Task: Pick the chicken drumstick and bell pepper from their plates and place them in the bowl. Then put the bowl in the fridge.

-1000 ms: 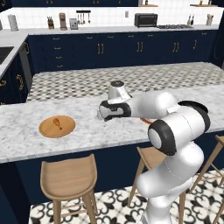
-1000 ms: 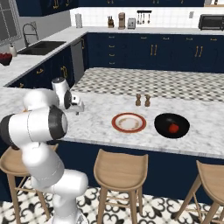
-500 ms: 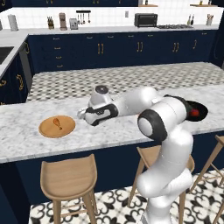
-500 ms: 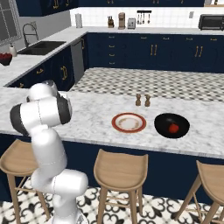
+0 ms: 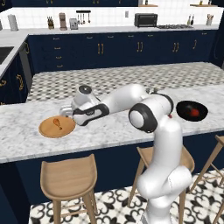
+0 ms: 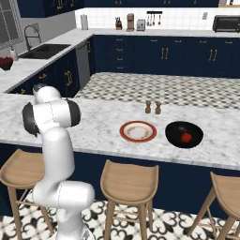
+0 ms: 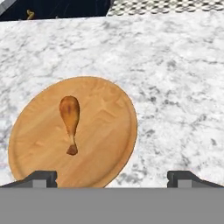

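On the marbled white-grey desk, the wooden plate lies farthest left, a flat tan disc with visible grain. The drumstick rests on it, golden-brown and glossy, with a rounded meaty end and a thin bone end; in the hand view the drumstick sits left of the plate's centre, meat toward 12 o'clock, bone toward 6 o'clock.

Just right of that plate hangs the gripper, a white and dark block just above the desk, near the plate's rim at 3 o'clock. In the hand view the 2 dark fingers stand wide apart at the bottom, one over the plate's near rim, the other over bare marble, with nothing between them.

The white arm rises from the lower right of the left base view, bends at a rounded dark-jointed elbow and reaches nearly level to the left, toward 9 o'clock. In the right base view the arm stands at the left with its upper joints folded at desk height.

Further right in that view lies the second plate, white with a wide red rim. 2 small brown shakers stand behind it at 1 o'clock. Just right of it sits the bowl, round, dark, nearly black, holding the small red pepper near its centre.
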Available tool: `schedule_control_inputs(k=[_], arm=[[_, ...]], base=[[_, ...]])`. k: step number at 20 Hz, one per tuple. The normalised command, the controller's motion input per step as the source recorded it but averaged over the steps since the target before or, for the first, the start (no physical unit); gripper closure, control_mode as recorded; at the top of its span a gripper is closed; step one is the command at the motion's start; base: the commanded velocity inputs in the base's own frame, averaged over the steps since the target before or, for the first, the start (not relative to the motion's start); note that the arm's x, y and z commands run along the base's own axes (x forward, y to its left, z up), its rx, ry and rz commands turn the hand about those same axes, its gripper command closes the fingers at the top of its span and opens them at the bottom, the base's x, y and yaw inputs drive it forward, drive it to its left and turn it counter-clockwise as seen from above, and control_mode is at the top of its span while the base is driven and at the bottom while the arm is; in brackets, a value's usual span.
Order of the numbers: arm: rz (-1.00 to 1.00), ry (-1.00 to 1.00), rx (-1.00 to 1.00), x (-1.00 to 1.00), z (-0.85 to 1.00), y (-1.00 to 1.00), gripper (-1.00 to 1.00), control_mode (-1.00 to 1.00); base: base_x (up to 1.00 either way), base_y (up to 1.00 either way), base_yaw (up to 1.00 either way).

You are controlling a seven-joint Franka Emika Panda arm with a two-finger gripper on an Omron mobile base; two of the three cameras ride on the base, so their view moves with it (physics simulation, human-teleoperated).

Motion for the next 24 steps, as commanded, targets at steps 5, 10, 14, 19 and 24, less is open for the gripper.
schedule_control_inputs(k=[5,10,14,19,24], arm=[[-0.22,0.0,0.0,-0.15,-0.1,0.81,-1.0,-1.0],[-0.11,0.07,0.0,-0.01,-0.07,0.4,-1.0,-1.0],[-0.01,0.11,0.0,0.05,-0.03,0.09,-1.0,-1.0],[0.03,0.09,0.0,0.05,0.0,-0.01,-1.0,-1.0],[0.1,0.06,0.0,0.25,-0.02,-0.1,-1.0,-1.0]], base=[[0.0,0.0,0.0],[0.0,0.0,0.0],[0.0,0.0,0.0],[0.0,0.0,0.0],[0.0,0.0,0.0]])
